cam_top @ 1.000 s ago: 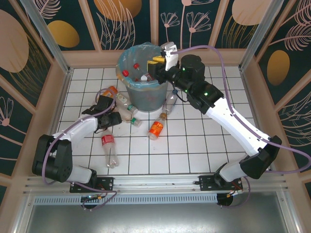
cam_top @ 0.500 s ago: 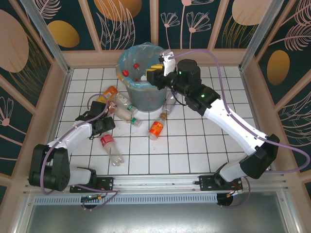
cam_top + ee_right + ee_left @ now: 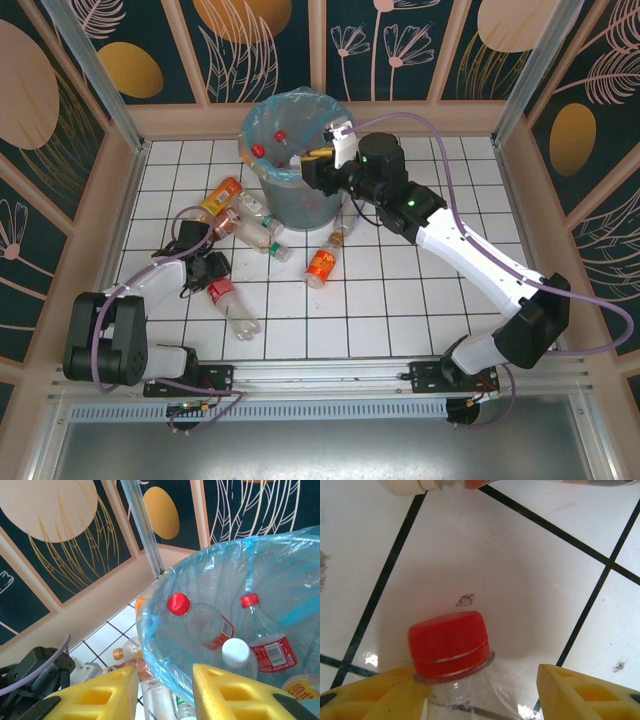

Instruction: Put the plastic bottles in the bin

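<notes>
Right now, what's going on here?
The left gripper is down at the table, open. Its fingers sit either side of the neck of a red-capped bottle lying there, not yet clamped. The right gripper hangs open and empty over the rim of the bin, which holds several bottles. More bottles, one of them orange, lie on the table beside the bin.

- Clear red-capped plastic bottle (image 3: 449,644): body cut off at the 6 o'clock edge.
- White-capped bottle end (image 3: 410,485): cropped at 12 o'clock, blurred.
- Round grey-blue bin with light-blue bag liner (image 3: 150,640): rim cut off at 3 o'clock.
- Pale-labelled item (image 3: 301,686) inside, at 5 o'clock: cropped, cannot be identified.
</notes>
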Available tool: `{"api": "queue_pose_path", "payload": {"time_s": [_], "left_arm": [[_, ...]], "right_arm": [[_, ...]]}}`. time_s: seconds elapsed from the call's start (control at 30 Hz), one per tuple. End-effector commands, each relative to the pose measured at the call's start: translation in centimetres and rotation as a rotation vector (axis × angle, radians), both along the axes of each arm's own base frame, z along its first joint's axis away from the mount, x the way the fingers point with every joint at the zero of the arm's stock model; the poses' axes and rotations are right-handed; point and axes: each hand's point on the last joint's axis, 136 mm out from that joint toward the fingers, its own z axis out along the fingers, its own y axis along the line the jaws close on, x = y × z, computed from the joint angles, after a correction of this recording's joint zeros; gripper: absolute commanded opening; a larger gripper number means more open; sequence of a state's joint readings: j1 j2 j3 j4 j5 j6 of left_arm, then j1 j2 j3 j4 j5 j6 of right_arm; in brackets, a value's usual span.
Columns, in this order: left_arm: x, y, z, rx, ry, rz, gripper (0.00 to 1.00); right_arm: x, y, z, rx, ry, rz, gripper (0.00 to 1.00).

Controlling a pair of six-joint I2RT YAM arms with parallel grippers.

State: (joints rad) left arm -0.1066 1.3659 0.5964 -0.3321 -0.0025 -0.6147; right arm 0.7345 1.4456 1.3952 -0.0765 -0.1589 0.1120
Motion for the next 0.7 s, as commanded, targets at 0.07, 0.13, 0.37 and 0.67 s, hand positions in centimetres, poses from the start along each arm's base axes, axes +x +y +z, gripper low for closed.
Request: {"api": "queue_pose_path", "payload": {"time_s": [0.07,0.13,0.37,0.67], "left_arm": [[1.0,-0.3,-0.1,-0.014,-0.014,-0.018,0.5],[1.3,-0.3,0.2,-0.014,-0.025,-0.022,0.45],[1.9,-0.3,1.2,0.01,-0.062,-0.075,0.22],[1.8,-0.5,0.8,0.015,-0.054,-0.11,0.44]], "right_arm": [[-0.6,-0.1,2.0,0.058,-0.036,0.008,0.35],[-0.6,-0.1,2.0,0.061,-0.034,0.011,0.35],[-0.5,0.3,1.4,0.062,-0.015,0.017,0.35],[-0.7,0.4,1.3,0.062,-0.012,0.012,0.35]]}}
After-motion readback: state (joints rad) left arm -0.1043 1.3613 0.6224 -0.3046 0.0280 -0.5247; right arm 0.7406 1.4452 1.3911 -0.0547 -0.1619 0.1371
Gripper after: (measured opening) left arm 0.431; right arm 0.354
